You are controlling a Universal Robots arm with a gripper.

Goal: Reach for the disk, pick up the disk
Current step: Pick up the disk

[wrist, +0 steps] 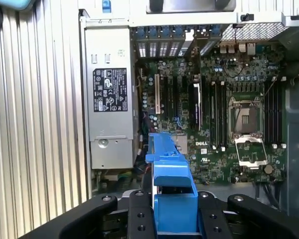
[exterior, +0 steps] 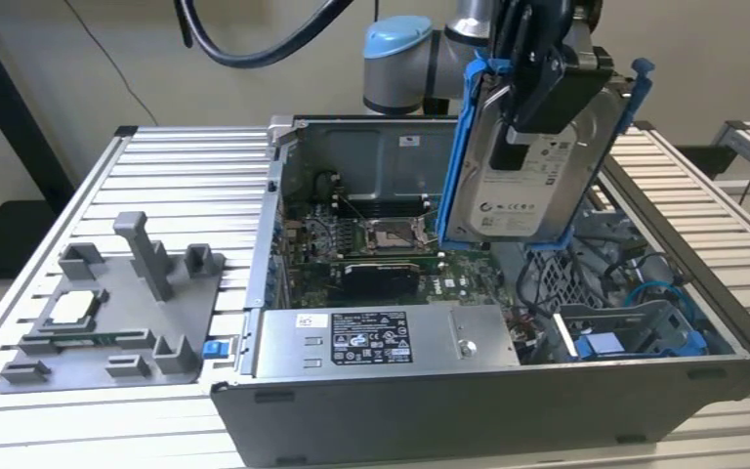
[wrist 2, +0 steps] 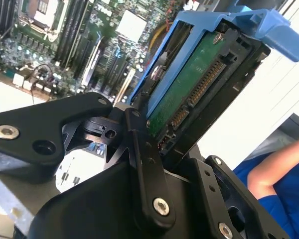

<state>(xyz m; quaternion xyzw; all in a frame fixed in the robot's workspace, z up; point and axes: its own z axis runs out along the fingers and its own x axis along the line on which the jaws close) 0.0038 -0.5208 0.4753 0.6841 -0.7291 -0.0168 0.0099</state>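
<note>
The black gripper (exterior: 545, 93) is pinching the flat silver-grey metal disk in its blue plastic frame (exterior: 531, 186), holding it upright, clear above the open grey computer case (exterior: 479, 391); the pick-up looks done.

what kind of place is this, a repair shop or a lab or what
Most likely a robotics lab bench for taking computers apart. An open computer case sits on a slatted metal table, a grey parts holder lies beside it, and the gripper holds the disk above the case.
</note>
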